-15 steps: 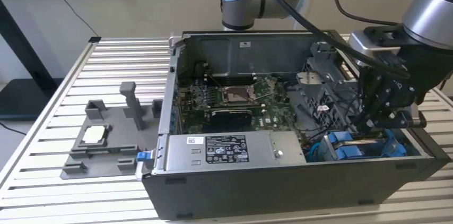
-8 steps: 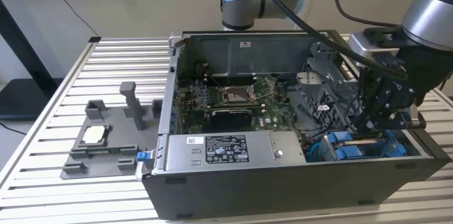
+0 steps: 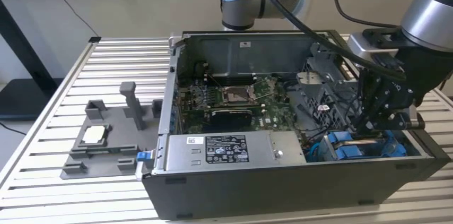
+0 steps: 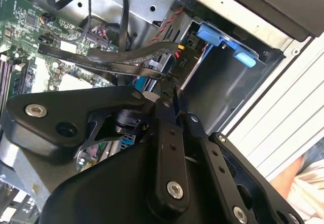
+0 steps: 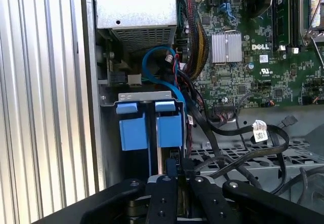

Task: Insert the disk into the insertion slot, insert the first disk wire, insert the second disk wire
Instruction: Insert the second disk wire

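Black links of our hand [image 5: 174,176] crowd both wrist views, its grip hidden from us, poised directly over the disk [image 5: 151,127], which stands on edge in its blue carrier inside the case's corner bay.

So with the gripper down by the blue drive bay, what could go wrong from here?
Two risks, as I judge it. Loose black cables drape right beside the gripper, so a move could snag or drag them. The gripper sits low inside the computer case next to the blue carrier, with the bay's metal wall alongside, so a sideways shift might knock the arm's linkage against it. Whether the connector is lined up can't be told.
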Robot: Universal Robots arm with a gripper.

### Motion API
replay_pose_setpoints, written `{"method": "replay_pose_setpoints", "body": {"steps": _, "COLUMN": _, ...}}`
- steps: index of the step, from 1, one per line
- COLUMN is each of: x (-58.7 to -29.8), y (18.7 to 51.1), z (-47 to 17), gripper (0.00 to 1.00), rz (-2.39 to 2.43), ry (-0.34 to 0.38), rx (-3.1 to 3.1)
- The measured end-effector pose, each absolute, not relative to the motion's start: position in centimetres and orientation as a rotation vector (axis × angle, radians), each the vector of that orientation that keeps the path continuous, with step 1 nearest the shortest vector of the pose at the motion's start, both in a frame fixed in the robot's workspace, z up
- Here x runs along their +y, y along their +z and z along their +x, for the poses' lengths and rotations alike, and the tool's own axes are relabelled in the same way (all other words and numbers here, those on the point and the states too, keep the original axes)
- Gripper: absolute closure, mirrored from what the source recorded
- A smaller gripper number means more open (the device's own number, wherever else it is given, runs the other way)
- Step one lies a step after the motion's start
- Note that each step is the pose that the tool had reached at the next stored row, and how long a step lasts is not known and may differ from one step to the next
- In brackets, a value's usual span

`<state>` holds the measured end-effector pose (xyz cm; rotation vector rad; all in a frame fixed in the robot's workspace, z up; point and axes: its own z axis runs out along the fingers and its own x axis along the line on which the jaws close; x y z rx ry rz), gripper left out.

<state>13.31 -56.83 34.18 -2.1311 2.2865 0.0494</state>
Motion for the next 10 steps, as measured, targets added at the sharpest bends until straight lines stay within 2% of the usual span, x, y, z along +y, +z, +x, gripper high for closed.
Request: {"method": "replay_pose_setpoints", "body": {"steps": 10, "x": -56.80, "y": 34.29, "z": 13.27, "gripper": 0.84, "rz": -2.131, "ry": 0.050, "rx": 2.287}}
